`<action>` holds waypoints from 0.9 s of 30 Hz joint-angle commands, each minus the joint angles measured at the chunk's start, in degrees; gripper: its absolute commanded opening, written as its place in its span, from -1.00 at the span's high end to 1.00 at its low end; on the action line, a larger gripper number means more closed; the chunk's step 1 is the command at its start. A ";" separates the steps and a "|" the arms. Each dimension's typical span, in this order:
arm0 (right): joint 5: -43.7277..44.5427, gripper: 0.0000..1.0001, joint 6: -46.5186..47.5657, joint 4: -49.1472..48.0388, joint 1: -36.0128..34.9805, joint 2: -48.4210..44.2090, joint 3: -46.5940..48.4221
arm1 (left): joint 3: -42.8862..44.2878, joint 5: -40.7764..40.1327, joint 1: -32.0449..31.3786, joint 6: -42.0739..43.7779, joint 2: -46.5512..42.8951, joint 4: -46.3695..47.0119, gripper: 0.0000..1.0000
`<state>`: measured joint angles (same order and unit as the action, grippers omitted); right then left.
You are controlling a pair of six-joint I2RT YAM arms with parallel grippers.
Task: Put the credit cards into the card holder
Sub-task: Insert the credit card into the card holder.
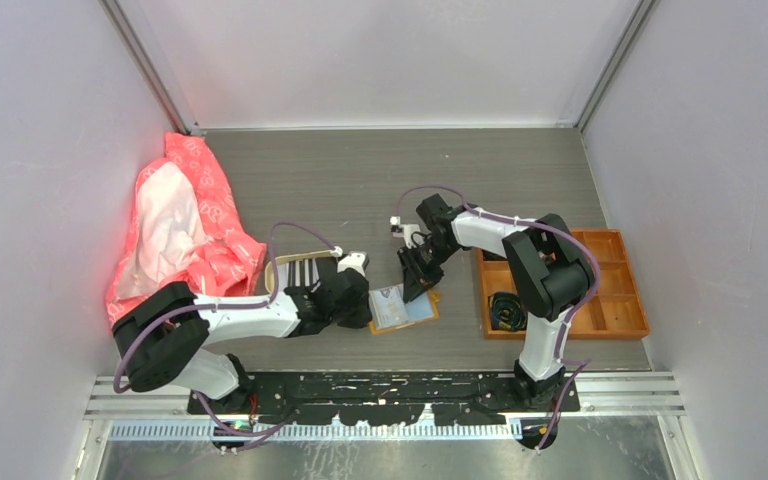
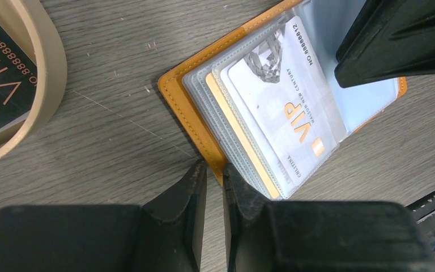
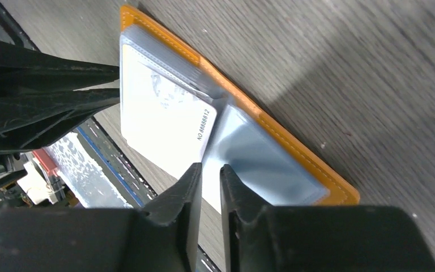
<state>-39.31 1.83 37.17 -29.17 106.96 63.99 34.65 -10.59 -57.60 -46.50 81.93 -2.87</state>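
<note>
Card holder (image 2: 190,113) open on table (image 2: 119,130), white VIP card (image 2: 283,113) in its clear sleeve; beige tray (image 2: 50,62) holds dark card (image 2: 0,68). L jaws near-closed at holder's edge, R jaws near-closed at sleeve edge. Grip can't be told on either.

The grey wood-grain table (image 1: 360,180) carries an open mustard card holder (image 1: 405,308), a beige tray (image 2: 50,73) of striped cards (image 1: 305,270), an orange compartmented box (image 1: 615,300) and a crumpled red bag (image 1: 185,225).

Open mustard card holder (image 2: 188,101), white card (image 2: 286,122) sleeved
</note>
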 commanded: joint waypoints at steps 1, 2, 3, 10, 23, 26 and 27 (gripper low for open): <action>2.54 0.62 1.21 1.61 -0.57 -1.76 1.94 | -0.39 0.46 0.22 -0.69 0.10 2.56 0.64; 2.80 0.67 1.10 1.71 -0.72 -1.56 2.08 | -0.37 0.55 0.21 -0.70 0.15 2.57 0.64; 3.14 0.70 0.91 1.72 -0.98 -1.35 2.08 | -0.34 0.63 0.21 -0.70 0.27 2.57 0.64; 5.38 0.86 -0.52 1.70 -3.57 0.31 2.67 | 0.47 1.56 0.21 -0.70 1.73 2.56 0.64; -8.14 0.87 -1.71 0.25 -3.54 -0.76 2.61 | 2.19 2.68 0.35 -0.29 4.46 2.55 0.65; -6.26 0.85 -0.38 1.54 -2.18 -2.02 3.10 | 2.11 2.68 0.60 -0.17 4.23 2.55 0.65; -4.78 0.85 0.19 1.93 -1.74 -2.90 3.11 | 2.04 2.68 0.62 -0.17 4.16 2.54 0.65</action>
<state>-43.62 0.75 38.46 -32.29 107.63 65.06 36.34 -8.47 -57.30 -46.54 85.17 0.25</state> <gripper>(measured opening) 0.073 0.175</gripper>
